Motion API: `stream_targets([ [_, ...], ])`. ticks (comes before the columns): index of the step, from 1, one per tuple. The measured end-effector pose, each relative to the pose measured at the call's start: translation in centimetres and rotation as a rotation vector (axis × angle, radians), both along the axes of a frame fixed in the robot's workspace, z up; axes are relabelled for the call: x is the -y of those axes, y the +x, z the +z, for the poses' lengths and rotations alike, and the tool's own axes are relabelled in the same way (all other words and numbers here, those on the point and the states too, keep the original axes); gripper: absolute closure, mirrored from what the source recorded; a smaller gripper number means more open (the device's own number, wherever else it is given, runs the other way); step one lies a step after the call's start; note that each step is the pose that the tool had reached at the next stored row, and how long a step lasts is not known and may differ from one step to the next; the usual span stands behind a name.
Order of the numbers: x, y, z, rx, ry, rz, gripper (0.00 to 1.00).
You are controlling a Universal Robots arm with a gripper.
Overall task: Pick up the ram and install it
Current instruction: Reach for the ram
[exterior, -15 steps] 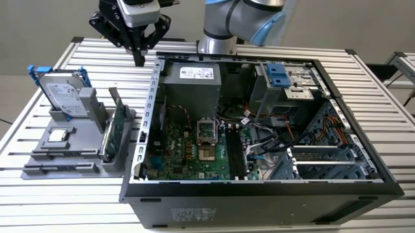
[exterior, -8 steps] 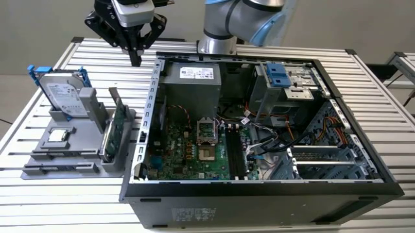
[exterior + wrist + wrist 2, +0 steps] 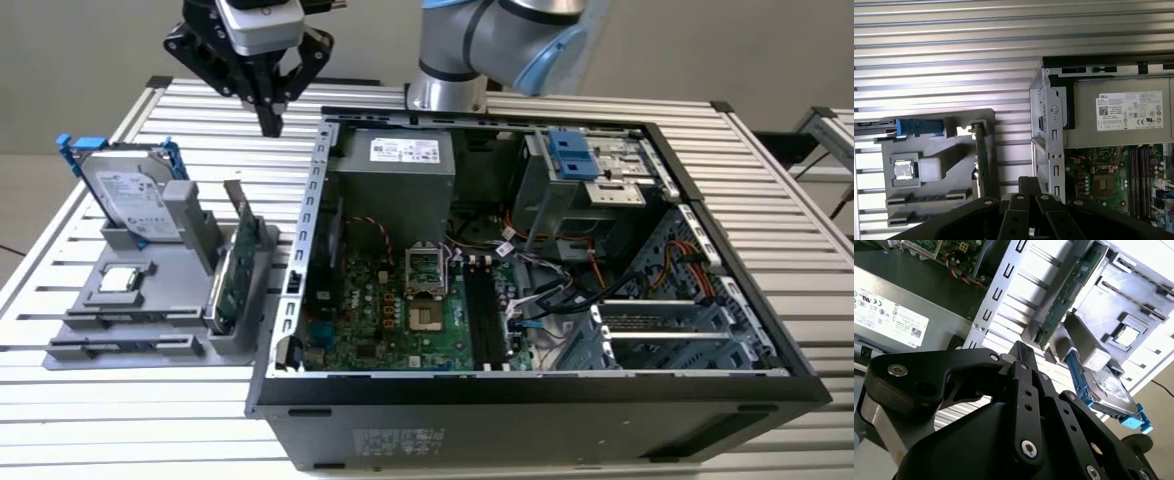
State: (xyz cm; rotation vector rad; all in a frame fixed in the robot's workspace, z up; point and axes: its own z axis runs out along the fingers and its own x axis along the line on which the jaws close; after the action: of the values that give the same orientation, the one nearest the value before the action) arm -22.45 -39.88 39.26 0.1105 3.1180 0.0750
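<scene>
On grey holder (image 3: pixel 134 345) | ram (image 3: pixel 230 272) on edge | end effector (image 3: pixel 271 125) closed, empty

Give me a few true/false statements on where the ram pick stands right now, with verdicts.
1. The pincer grips the ram. False: the pincer is shut on nothing, and the ram sits in the gray holder.
2. The hard drive stands upright in that holder. True.
3. The pincer is inside the computer case. False: it hangs over the slatted table, to the exterior view's left of the case.
4. The case is open, with the motherboard exposed. True.
</scene>
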Motion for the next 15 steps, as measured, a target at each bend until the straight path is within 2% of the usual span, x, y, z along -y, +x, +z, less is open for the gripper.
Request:
stream_targets([
  [15,0.00,-1.62,0.00,0.0000,0.0000,0.000,1.00],
])
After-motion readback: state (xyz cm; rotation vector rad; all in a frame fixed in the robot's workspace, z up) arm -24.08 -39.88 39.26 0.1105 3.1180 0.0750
